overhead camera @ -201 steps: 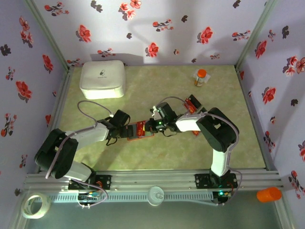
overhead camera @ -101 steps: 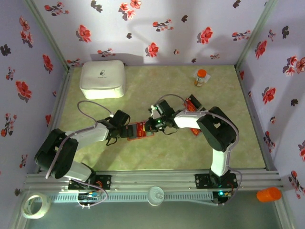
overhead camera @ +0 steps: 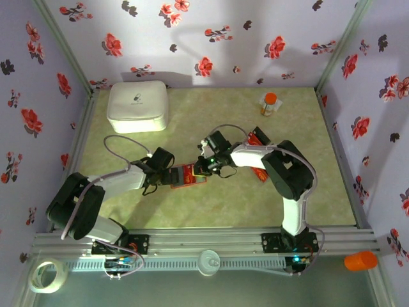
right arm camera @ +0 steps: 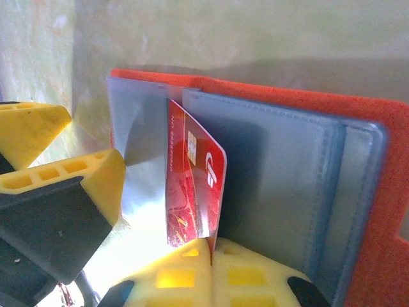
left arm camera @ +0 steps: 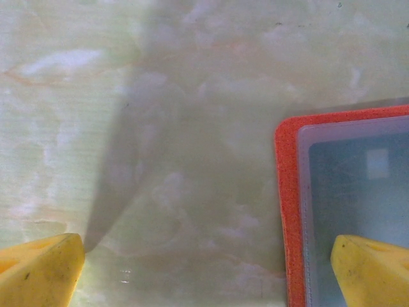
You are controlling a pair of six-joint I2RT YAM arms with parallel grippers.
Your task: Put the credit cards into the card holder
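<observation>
Right wrist view: right gripper clamped shut on a red card, partly into a pocket of the open card holder; left gripper wide open, empty, at the holder's edge; loose cards lie near, to its right; most probably remain.

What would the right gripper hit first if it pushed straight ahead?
Probably the blue-grey inner pocket of the orange-red folding card holder; the right gripper, shut on a glossy red credit card, points into it. Depth unclear.
</observation>
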